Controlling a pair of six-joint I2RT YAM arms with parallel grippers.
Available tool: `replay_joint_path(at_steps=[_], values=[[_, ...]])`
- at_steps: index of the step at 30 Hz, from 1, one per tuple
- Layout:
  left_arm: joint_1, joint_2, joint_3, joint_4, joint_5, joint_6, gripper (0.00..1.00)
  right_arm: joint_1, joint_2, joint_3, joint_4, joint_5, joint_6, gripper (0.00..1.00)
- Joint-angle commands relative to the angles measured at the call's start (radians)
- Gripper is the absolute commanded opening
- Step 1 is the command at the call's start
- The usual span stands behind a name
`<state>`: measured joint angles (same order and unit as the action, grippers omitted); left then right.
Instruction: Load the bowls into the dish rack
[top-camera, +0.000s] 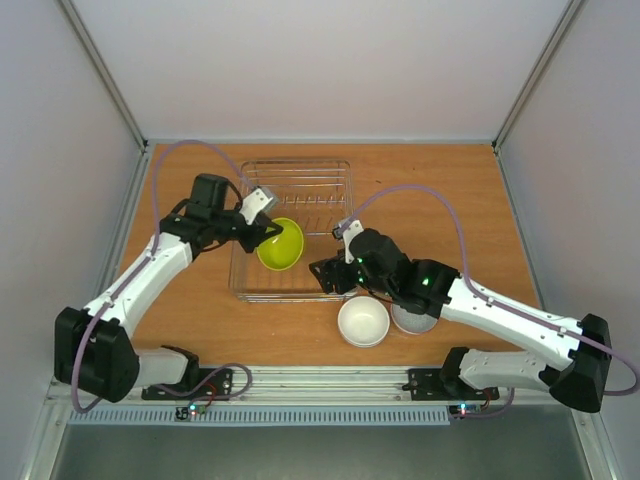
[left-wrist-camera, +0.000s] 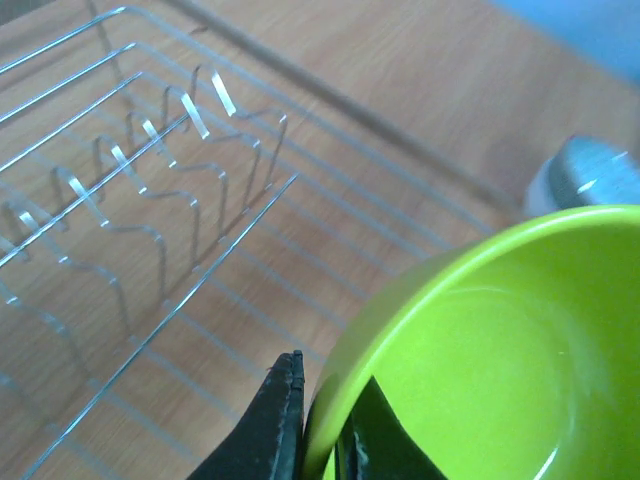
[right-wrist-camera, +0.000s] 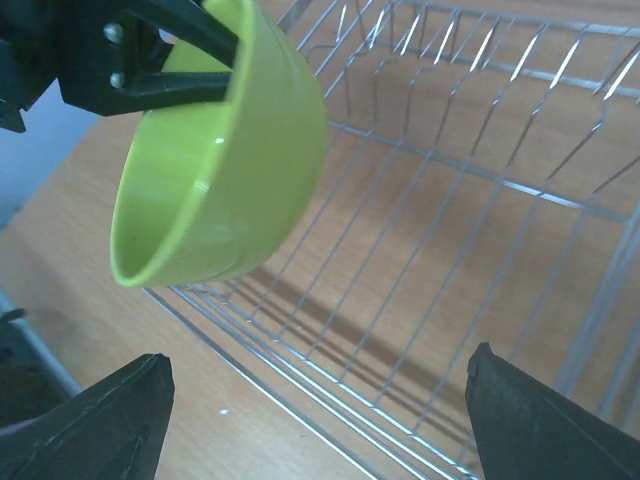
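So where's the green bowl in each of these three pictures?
Top view: green bowl left of centre, over the rack's near half.
Left wrist: green bowl fills the lower right.
Right wrist: green bowl upper left, tilted.
Shared landmark: the wire rack, beneath the bowl in all three.

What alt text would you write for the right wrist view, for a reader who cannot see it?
A green bowl, tilted and pinched at its rim by the left claw, hangs over the wire rack. The right claw, open and empty, frames the bottom corners.
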<state>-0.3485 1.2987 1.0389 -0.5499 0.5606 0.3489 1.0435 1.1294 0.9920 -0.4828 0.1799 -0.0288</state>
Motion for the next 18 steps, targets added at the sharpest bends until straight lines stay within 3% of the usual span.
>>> replay_joint_path(at_steps=[1,3,6,11,18], values=[[0.099,-0.001,-0.058,0.271,0.505,-0.095,0.0,-0.089,-0.018,-0.046,0.209,-0.341,0.105,0.81],[0.134,0.027,-0.078,0.325,0.657,-0.14,0.0,-0.106,-0.017,-0.066,0.268,-0.397,0.108,0.82],[0.153,0.067,-0.103,0.357,0.737,-0.166,0.01,-0.126,-0.024,-0.101,0.373,-0.495,0.13,0.83],[0.16,0.094,-0.147,0.458,0.755,-0.244,0.0,-0.167,-0.018,-0.176,0.598,-0.64,0.22,0.87],[0.161,0.035,-0.193,0.526,0.749,-0.285,0.0,-0.171,0.012,-0.215,0.723,-0.648,0.282,0.9]])
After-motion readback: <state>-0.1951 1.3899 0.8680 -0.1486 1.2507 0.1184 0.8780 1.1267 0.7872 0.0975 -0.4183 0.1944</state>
